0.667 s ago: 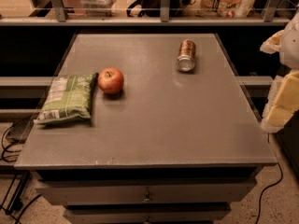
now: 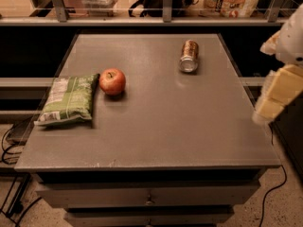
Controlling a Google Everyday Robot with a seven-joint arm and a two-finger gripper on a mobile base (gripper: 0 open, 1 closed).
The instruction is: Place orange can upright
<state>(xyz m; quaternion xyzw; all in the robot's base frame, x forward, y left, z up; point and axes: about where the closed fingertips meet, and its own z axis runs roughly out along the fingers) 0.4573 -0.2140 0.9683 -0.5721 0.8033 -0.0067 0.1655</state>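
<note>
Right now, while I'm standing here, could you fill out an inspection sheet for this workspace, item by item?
Surface: grey table, flat top.
Job's things: orange can lying on its side at the far right, silver end towards the camera; not upright.
Clutter: red apple beside a green snack bag, on the left.
Grippers: gripper at the view's right edge, by the table's right side, apart from the can.
Cables: black cables on the floor at left.
Surroundings: rail behind the table.
</note>
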